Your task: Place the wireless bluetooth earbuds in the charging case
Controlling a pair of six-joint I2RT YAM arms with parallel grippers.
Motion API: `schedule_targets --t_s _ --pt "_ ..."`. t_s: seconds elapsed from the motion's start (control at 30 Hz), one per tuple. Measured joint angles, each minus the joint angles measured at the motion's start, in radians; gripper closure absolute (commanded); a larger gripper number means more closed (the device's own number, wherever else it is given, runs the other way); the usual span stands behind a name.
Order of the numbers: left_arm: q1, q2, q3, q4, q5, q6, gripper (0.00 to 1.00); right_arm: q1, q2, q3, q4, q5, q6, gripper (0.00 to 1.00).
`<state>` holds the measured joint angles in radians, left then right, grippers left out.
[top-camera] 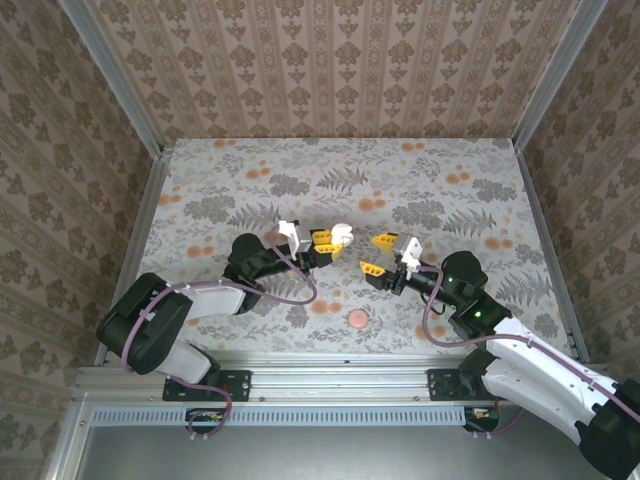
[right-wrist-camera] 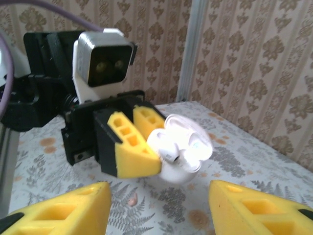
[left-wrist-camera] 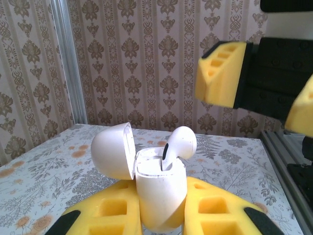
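My left gripper [top-camera: 326,241] is shut on the white charging case [left-wrist-camera: 159,196], held upright above the table with its lid [left-wrist-camera: 112,149] swung open to the left. A white earbud [left-wrist-camera: 180,142] stands tilted in the case's right slot, stem down and head sticking out. In the right wrist view the case [right-wrist-camera: 188,152] sits between the left gripper's yellow fingers [right-wrist-camera: 129,147]. My right gripper [top-camera: 375,254] faces it a short way off, open and holding nothing. A tiny pale pinkish spot is printed on the tablecloth below the case.
A round pink disc [top-camera: 357,318] lies on the flowered tablecloth [top-camera: 420,190] near the front edge, between the two arms. Patterned walls close in the table at the back and both sides.
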<state>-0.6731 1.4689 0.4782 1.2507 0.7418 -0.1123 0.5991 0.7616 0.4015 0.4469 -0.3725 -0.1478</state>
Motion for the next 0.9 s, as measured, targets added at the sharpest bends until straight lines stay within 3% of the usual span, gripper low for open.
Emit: schedule_targets --t_s 0.33,0.6,0.9 --pt "-0.002 0.006 0.0 0.0 0.011 0.003 1.0 -0.001 0.104 -0.022 0.091 -0.073 -0.036 0.52" --pt "-0.002 0.005 0.0 0.0 0.011 0.004 1.0 -0.001 0.21 0.01 0.157 -0.108 -0.04 0.51" --pt "-0.002 0.004 0.0 0.0 0.011 0.004 1.0 -0.002 0.218 0.03 0.182 -0.111 -0.041 0.5"
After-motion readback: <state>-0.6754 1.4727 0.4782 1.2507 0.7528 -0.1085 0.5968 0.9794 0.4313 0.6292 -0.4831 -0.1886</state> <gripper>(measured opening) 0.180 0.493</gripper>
